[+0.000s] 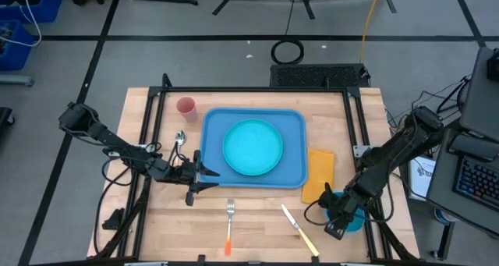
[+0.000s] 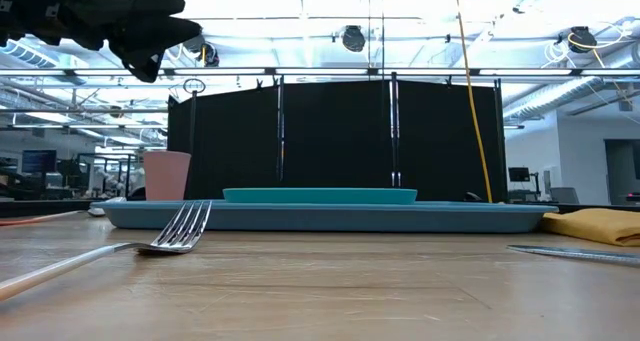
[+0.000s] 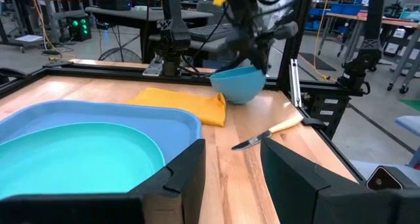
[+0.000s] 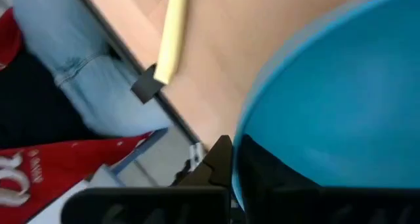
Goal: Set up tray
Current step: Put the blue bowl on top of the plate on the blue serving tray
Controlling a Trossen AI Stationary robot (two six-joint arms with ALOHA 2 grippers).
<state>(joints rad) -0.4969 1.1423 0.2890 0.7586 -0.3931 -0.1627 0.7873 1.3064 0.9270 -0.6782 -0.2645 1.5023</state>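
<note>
The light-blue tray [image 1: 212,163] lies mid-table with a round teal plate [image 1: 253,146] on it. My left gripper [image 1: 207,175] hovers open above the table at the tray's near-left corner [image 3: 194,127], touching nothing; the low view shows it raised [image 2: 130,21]. My right gripper [image 1: 337,219] is near the table's near-right corner, shut on a blue bowl [image 1: 355,218]. A yellow napkin [image 1: 320,172] lies flat on the table just right of the tray. My right gripper [image 4: 235,165] grips the blue bowl by its rim [image 4: 244,142], one finger [image 4: 220,161] outside the wall and the other inside the hollow. It comes at the rim from above [image 3: 252,50]. The bowl [image 3: 237,86] sits slightly tilted; whether it is clear of the table I cannot tell.
A pink cup [image 1: 185,106] and a spoon [image 1: 178,139] lie left of the tray. A fork with an orange handle [image 1: 229,219] and a yellow-handled knife [image 1: 300,228] lie near the near edge. Black frame rails border the table. A person stands beyond the edge [image 4: 79,86].
</note>
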